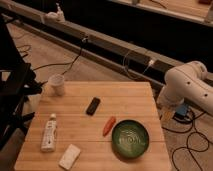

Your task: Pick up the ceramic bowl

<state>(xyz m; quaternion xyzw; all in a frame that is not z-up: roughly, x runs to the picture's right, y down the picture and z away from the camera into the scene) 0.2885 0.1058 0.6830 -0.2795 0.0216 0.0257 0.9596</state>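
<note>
The ceramic bowl [130, 139] is round, shallow and dark green with a pale swirl inside. It sits upright on the wooden table [125, 95] near the front right corner. My white arm [187, 85] hangs beyond the table's right edge. The gripper [169, 111] is at its lower end, off the table, to the right of and behind the bowl, apart from it. Nothing is seen held in it.
An orange carrot-like item [108, 125] lies just left of the bowl. A black device [93, 105], a white cup [57, 84], a white tube [49, 132] and a white block [70, 156] are on the table. Cables lie on the floor; a dark stand [12, 95] is at the left.
</note>
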